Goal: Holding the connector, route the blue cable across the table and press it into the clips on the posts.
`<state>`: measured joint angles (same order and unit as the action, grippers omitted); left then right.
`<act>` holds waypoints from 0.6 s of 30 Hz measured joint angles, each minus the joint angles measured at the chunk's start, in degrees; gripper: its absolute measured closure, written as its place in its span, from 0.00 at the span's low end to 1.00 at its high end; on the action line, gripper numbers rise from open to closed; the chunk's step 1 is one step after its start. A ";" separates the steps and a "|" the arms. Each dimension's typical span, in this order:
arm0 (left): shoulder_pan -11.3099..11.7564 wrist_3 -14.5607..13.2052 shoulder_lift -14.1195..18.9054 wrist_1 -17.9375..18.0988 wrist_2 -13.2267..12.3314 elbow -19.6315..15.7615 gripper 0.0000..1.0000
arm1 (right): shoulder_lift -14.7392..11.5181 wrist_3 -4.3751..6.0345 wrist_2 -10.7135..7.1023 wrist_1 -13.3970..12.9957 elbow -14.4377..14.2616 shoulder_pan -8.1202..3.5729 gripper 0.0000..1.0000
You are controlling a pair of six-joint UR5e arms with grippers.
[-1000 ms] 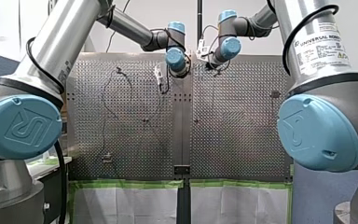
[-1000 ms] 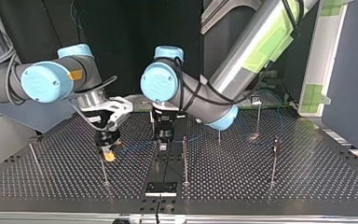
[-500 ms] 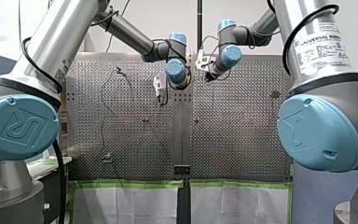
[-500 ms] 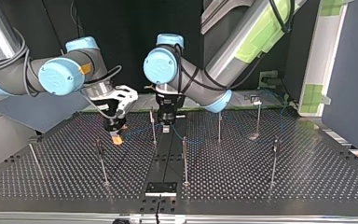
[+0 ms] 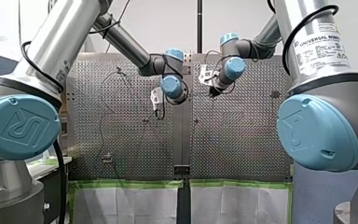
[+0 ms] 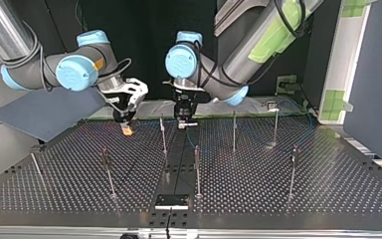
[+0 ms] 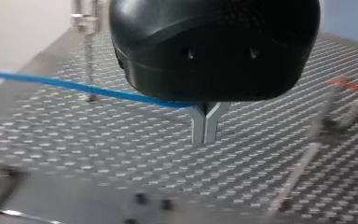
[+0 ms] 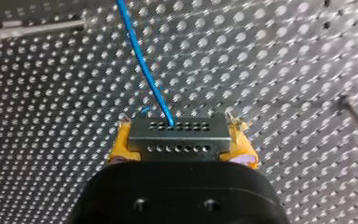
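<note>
Connector clamped in right gripper (yellow pads), left gripper closed on blue cable

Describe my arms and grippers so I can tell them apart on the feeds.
Both arms are silver tubes with light-blue joint caps and black cables. My left arm carries green tape; my right arm bears a Universal Robots label. My left gripper is black with metal fingers; my right gripper is black with yellow pads.

Silver arms, blue joint caps
</note>
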<state>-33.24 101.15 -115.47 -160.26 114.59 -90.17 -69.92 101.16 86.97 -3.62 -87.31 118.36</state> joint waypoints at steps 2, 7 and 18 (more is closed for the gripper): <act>0.04 -0.30 -0.93 1.10 -0.95 -1.09 1.00 | 0.00 0.41 0.17 -1.09 -1.13 -0.15 1.00; 0.02 -0.46 -3.41 3.77 -2.35 -3.86 1.00 | 0.01 0.46 0.85 -3.70 -3.78 -0.37 1.00; 0.10 0.43 -4.42 6.79 -3.76 -9.23 1.00 | 0.03 -2.41 2.74 -9.29 -9.85 -1.26 1.00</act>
<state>-33.14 101.58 -119.90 -153.47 110.83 -99.40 -69.89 98.75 89.71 -12.92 -97.16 117.10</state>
